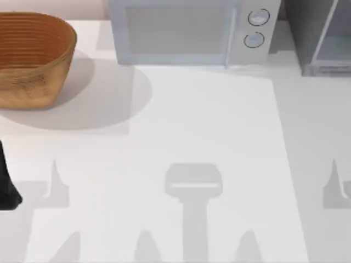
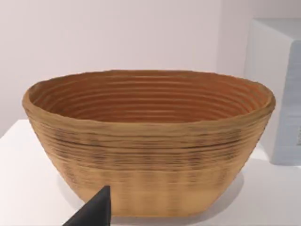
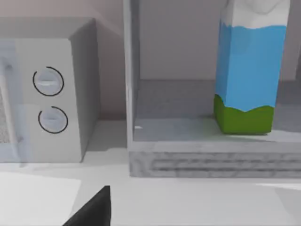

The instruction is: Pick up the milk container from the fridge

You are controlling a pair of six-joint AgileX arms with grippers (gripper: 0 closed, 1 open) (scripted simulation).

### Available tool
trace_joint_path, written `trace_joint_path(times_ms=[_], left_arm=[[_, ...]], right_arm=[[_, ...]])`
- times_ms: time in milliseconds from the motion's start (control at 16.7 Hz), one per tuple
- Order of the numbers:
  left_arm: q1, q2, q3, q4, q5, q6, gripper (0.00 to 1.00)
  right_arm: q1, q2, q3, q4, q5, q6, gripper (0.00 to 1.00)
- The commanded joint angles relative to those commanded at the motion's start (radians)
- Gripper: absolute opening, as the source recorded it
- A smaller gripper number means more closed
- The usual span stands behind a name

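The milk container (image 3: 249, 70), a blue carton with a white top and a green base, stands upright inside the fridge (image 3: 211, 162) on its grey floor, towards the right side. In the top view the fridge (image 1: 321, 38) is the dark grey cabinet at the far right corner of the table. A dark tip of my right gripper (image 3: 94, 209) shows low in the right wrist view, well short of the fridge's front sill. My left gripper (image 2: 94, 212) hangs in front of the wicker basket, and a dark part of that arm (image 1: 8, 181) sits at the table's left edge.
A light grey microwave (image 1: 186, 30) with two round knobs (image 3: 49, 101) stands at the back centre, right next to the fridge. The wicker basket (image 1: 33, 57) is at the back left. White tabletop (image 1: 208, 137) stretches across the front and middle.
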Motion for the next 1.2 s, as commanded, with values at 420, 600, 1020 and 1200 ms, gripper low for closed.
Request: trace_joint_path(times_ms=[420, 600, 1020, 1200], left_arm=[[0.000, 0.000, 0.000, 0.000, 0.000, 0.000, 1.00], [0.000, 0.000, 0.000, 0.000, 0.000, 0.000, 1.00], [0.000, 0.000, 0.000, 0.000, 0.000, 0.000, 1.00], [0.000, 0.000, 0.000, 0.000, 0.000, 0.000, 1.00]], right_arm=[[-0.059, 0.153, 0.025, 0.158, -0.056, -0.003, 1.00], [-0.129, 0.369, 0.051, 0.369, -0.120, -0.003, 1.00], [-0.325, 1.097, 0.099, 0.969, -0.308, 0.008, 1.00], [-0.402, 1.375, 0.121, 1.199, -0.384, 0.014, 1.00]])
